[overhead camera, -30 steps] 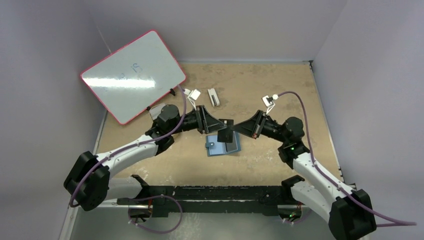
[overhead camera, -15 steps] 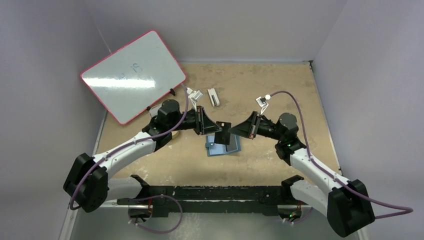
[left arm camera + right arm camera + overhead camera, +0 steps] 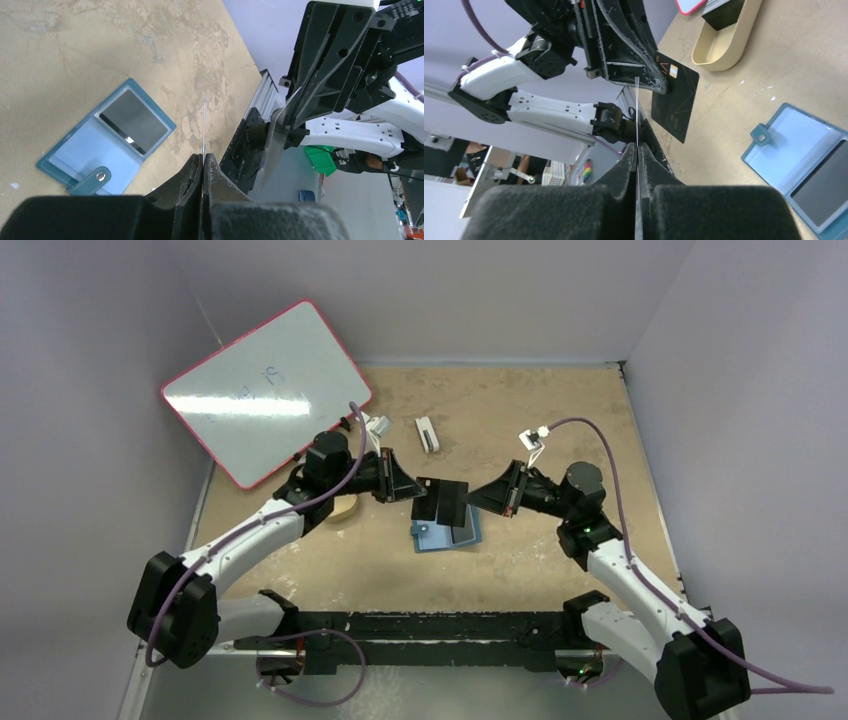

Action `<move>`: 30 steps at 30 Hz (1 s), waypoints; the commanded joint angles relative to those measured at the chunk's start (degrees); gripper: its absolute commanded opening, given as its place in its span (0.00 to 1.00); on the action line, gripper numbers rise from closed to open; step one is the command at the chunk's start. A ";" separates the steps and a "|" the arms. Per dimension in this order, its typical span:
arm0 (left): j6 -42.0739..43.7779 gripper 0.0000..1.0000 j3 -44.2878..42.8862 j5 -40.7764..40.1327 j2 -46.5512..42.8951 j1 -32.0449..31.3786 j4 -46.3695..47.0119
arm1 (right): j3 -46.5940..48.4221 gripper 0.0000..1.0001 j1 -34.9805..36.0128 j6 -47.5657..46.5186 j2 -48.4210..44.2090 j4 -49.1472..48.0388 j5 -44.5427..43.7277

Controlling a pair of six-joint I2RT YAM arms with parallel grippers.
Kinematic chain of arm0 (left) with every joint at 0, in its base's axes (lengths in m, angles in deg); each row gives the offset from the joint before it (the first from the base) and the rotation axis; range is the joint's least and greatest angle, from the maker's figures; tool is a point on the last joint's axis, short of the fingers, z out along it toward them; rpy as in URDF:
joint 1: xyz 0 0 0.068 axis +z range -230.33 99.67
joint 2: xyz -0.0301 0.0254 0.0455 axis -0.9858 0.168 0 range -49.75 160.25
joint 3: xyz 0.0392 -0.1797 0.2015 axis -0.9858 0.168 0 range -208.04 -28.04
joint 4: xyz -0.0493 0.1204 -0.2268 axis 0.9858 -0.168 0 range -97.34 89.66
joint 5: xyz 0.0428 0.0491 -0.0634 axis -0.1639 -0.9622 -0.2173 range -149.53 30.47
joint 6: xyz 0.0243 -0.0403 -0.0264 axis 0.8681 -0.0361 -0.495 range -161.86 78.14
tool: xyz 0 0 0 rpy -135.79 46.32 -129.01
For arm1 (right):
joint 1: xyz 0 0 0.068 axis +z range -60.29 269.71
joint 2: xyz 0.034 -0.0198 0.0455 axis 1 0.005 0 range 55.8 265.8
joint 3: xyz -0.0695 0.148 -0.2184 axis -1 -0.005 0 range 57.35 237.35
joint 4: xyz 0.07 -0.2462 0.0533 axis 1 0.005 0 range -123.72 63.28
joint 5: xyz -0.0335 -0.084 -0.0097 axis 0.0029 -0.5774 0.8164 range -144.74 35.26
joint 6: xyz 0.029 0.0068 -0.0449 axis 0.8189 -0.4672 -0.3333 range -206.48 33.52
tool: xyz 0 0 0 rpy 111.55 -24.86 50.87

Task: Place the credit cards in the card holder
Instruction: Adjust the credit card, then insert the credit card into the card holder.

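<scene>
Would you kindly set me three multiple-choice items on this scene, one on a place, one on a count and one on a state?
1. Where is the card holder?
A. lying on the table
B. held in the air
C. hanging off the edge

2. How many credit cards are held in the air?
A. none
B. two
C. four

3. The card holder is:
A. snapped shut
B. open
C. standing on edge

Answers:
1. A: it rests on the table's surface.
2. B: the left gripper and the right gripper each clamp one.
3. B: it lies spread, inside facing up.
</scene>
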 commanded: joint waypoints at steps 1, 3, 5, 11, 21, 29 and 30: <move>2.20 0.00 -2.61 -3.90 -3.47 0.20 -3.40 | 2.87 0.00 0.01 -7.34 -1.57 8.59 -4.54; 2.07 0.00 -1.87 -7.17 -4.52 0.16 -4.88 | 2.53 0.00 0.00 -8.94 -1.15 11.77 -7.81; 1.54 0.00 -0.81 -10.86 -4.94 0.20 -6.54 | 2.15 0.00 0.00 -10.40 0.32 14.21 -10.63; -3.10 0.00 6.15 -15.00 -1.89 -0.35 -3.30 | 1.26 0.00 -0.01 -13.63 8.63 14.45 -15.09; -5.62 0.00 11.41 -15.30 8.62 -1.97 2.65 | 2.76 0.00 -0.01 -17.38 22.02 13.31 -16.33; -4.70 0.00 12.69 -18.78 12.93 -1.99 0.84 | 1.06 0.00 -0.05 -17.62 25.37 9.58 -17.20; -4.76 0.00 12.89 -18.90 13.33 -1.99 0.94 | 0.86 0.00 0.00 -17.56 25.94 8.27 -16.90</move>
